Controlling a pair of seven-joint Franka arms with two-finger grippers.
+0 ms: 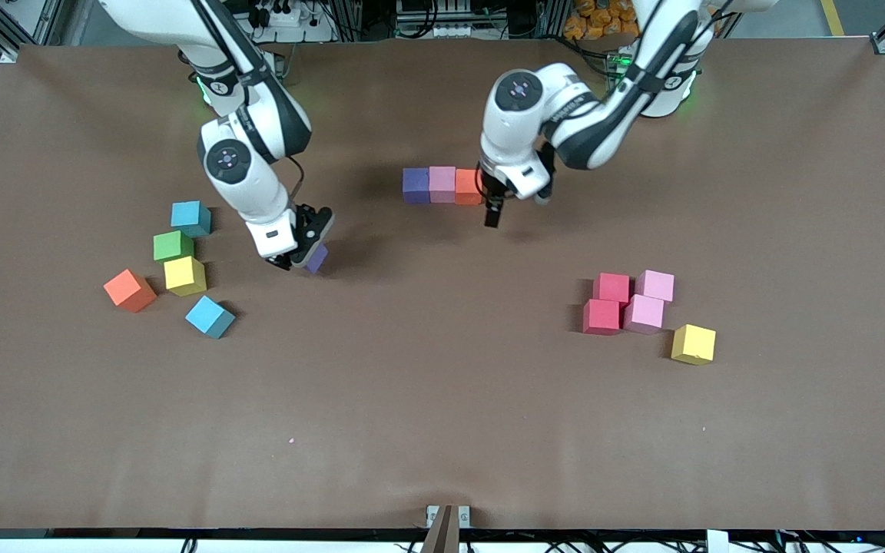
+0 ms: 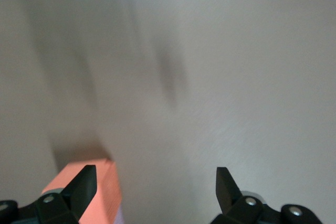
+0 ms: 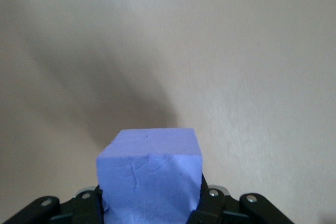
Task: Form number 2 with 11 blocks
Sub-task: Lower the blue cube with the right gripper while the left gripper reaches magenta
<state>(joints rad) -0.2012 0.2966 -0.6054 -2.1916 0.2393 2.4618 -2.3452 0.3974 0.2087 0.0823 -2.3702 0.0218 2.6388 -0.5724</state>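
Note:
A row of three cubes lies mid-table toward the robots: purple (image 1: 415, 184), pink (image 1: 442, 183), orange (image 1: 467, 187). My left gripper (image 1: 493, 211) hangs open just beside the orange cube (image 2: 97, 190), which sits outside one finger (image 2: 84, 184); nothing is between the fingers. My right gripper (image 1: 306, 261) is shut on a purple cube (image 1: 317, 257), held low over bare table; that cube (image 3: 149, 177) fills the right wrist view between the jaws.
Toward the right arm's end lie light blue (image 1: 191, 218), green (image 1: 173, 246), yellow (image 1: 185, 275), orange (image 1: 130, 290) and blue (image 1: 210, 316) cubes. Toward the left arm's end sit two red (image 1: 611, 288) (image 1: 601, 316), two pink (image 1: 655, 285) (image 1: 644, 312) and a yellow cube (image 1: 694, 343).

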